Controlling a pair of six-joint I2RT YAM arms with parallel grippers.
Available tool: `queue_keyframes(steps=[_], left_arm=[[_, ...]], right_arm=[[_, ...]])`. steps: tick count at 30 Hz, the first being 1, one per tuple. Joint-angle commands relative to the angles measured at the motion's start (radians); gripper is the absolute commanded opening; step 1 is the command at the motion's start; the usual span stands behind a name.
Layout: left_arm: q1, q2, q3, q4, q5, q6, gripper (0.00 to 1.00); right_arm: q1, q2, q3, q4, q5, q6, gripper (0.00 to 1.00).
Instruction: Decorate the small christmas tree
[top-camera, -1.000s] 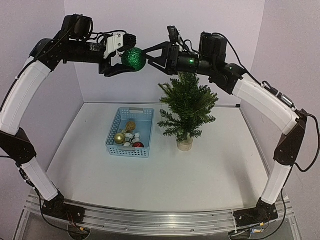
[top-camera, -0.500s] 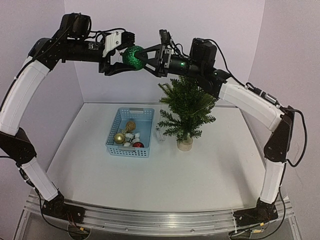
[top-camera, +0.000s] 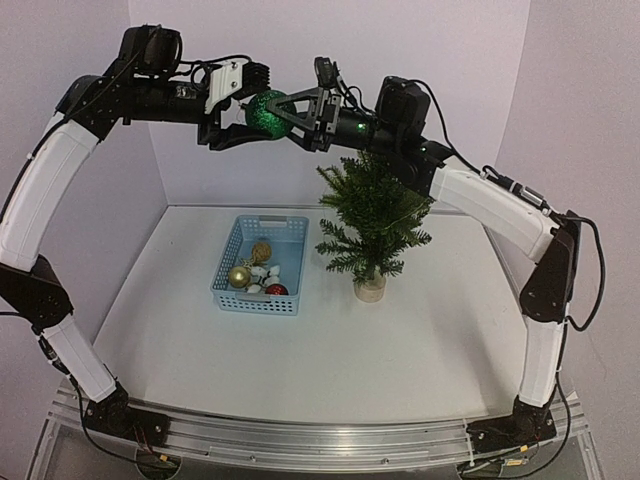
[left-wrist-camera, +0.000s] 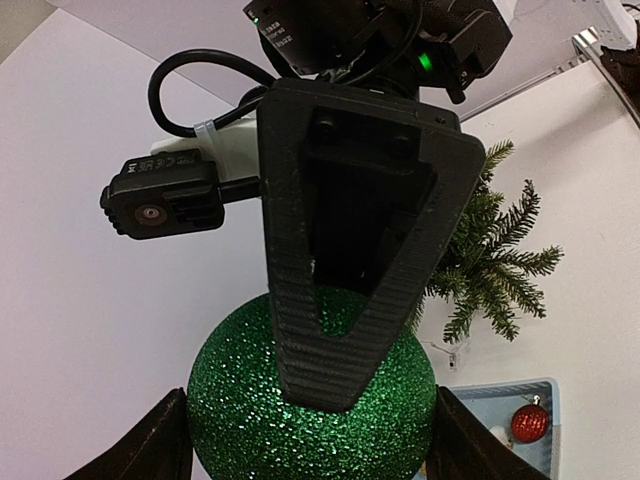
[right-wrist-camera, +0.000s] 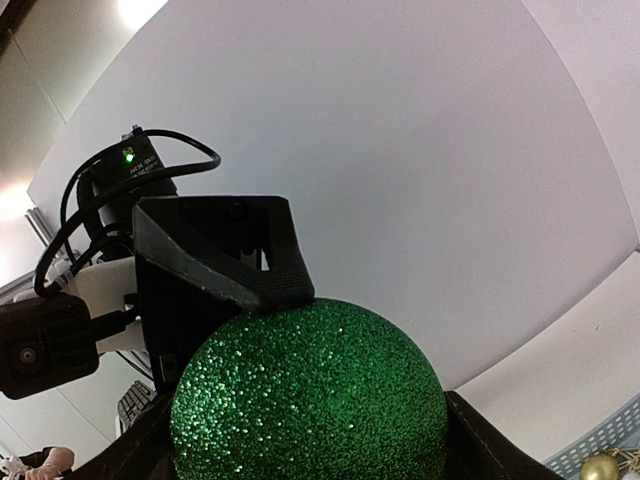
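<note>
Green glitter ball (top-camera: 264, 112) | left pincer (top-camera: 252, 118) grips it | right pincer (top-camera: 283, 116) around it, grip unclear

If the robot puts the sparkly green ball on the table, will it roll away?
Probably yes: the green ball looks fully round, with no flat side, so it would likely roll on the smooth white table. Its glittery skin seems rough, so it may be less slippery for the left gripper holding it.
</note>
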Motion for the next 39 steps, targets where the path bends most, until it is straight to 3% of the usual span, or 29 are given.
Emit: queue_keyframes(steps=[1, 4, 8, 12, 20, 27, 34, 39], left_arm=[[-0.010, -0.007, 0.033, 0.020, 0.032, 0.007, 0.66], [-0.010, -0.009, 0.025, 0.020, 0.029, 0.005, 0.70], [-0.010, -0.015, 0.012, 0.023, 0.017, 0.005, 0.89], [-0.011, -0.021, 0.003, 0.032, 0.006, -0.006, 0.99], [-0.010, -0.014, 0.114, -0.019, 0.012, -0.068, 1.00], [-0.011, -0.014, 0.129, -0.067, 0.026, -0.115, 0.99], [-0.010, -0.026, -0.041, 0.011, 0.023, -0.230, 1.00], [-0.011, -0.049, -0.186, 0.083, 0.005, -0.329, 1.00]], right_arm=[[0.000, -0.007, 0.040, 0.052, -0.022, 0.008, 0.70], [0.000, -0.019, 0.028, 0.052, -0.020, 0.000, 0.67], [-0.006, -0.043, -0.003, 0.053, -0.008, -0.014, 0.65], [-0.017, -0.066, -0.029, 0.054, 0.007, -0.017, 0.60], [-0.083, -0.161, -0.112, 0.025, 0.039, 0.006, 0.54], [-0.172, -0.309, -0.124, -0.322, 0.080, -0.091, 0.54], [-0.334, -0.461, -0.211, -0.676, 0.056, -0.091, 0.53], [-0.446, -0.532, -0.279, -0.871, 0.024, -0.198, 0.54]])
